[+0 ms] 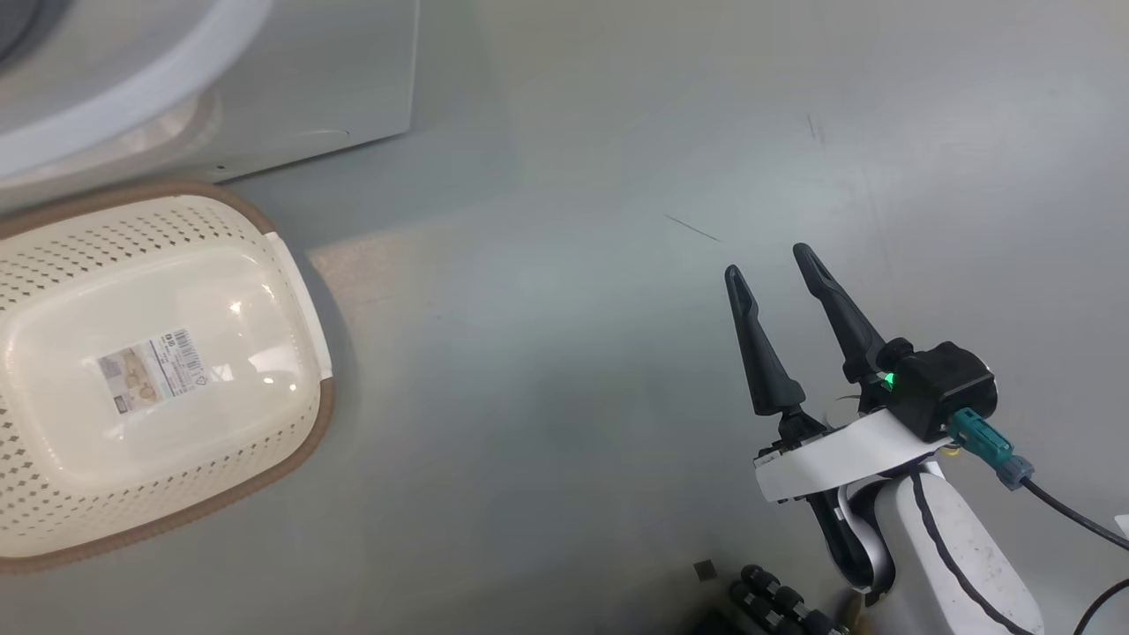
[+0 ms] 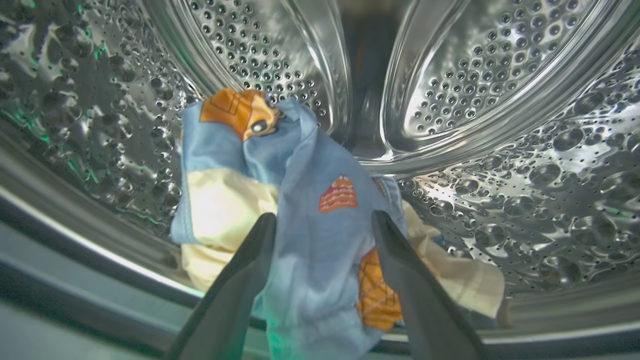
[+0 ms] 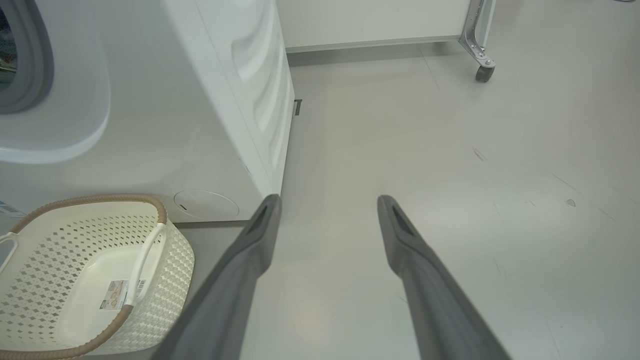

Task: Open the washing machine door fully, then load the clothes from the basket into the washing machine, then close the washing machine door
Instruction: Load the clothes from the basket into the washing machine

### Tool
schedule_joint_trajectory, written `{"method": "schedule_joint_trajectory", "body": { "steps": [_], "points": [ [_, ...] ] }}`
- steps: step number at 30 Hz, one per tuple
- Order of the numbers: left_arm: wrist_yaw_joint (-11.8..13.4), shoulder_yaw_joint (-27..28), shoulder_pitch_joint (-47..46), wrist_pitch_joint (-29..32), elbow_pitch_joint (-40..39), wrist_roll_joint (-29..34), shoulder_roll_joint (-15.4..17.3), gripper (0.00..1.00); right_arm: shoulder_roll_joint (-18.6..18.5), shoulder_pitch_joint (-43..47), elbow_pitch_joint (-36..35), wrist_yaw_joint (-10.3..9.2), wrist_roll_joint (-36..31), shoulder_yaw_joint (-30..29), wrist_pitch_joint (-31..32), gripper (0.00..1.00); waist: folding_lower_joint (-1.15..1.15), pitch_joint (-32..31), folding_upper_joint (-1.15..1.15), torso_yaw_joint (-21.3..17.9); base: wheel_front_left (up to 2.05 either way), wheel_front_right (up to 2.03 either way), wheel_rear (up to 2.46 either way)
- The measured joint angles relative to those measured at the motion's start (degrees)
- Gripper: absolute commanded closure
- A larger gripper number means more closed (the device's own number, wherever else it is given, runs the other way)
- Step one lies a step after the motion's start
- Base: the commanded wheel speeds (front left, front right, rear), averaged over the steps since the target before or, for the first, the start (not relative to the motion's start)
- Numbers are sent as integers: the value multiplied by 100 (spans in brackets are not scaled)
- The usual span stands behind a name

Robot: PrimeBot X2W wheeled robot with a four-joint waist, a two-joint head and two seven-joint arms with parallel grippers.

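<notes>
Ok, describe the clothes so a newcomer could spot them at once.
Look at the white washing machine, inside its perforated steel drum. Near its front lip is a bundle of clothes: light blue fabric with orange cartoon prints and cream patches, the only soft, coloured thing among bare metal.

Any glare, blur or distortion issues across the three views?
Head view: sharp, two small glare spots on the basket bottom. Left wrist view: heavy specular glare on the drum, cream patch of the clothes nearly blown out, left fingers soft. Right wrist view: even light, right fingers blurred, washing machine skewed by the wide lens.
</notes>
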Motion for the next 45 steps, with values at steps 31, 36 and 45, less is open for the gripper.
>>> {"method": "schedule_joint_trajectory", "body": {
  "steps": [31, 36, 45],
  "points": [
    [-535, -115, 2346, -175, -108, -175, -1255, 0, -18, 469, 531, 163, -172, -611, 0, 0, 0, -2044, 0, 1107, 0, 0, 0],
    [-634, 2, 2680, -175, -443, -198, -1468, 0, -21, 503, 514, 203, -252, -702, 0, 0, 0, -2180, 0, 1306, 0, 0, 0],
    [-799, 144, 3322, -175, -1161, -244, -1603, 0, -22, 523, 428, 247, -315, -735, 0, 0, 0, -2229, 0, 1527, 0, 0, 0]
  ]
}}
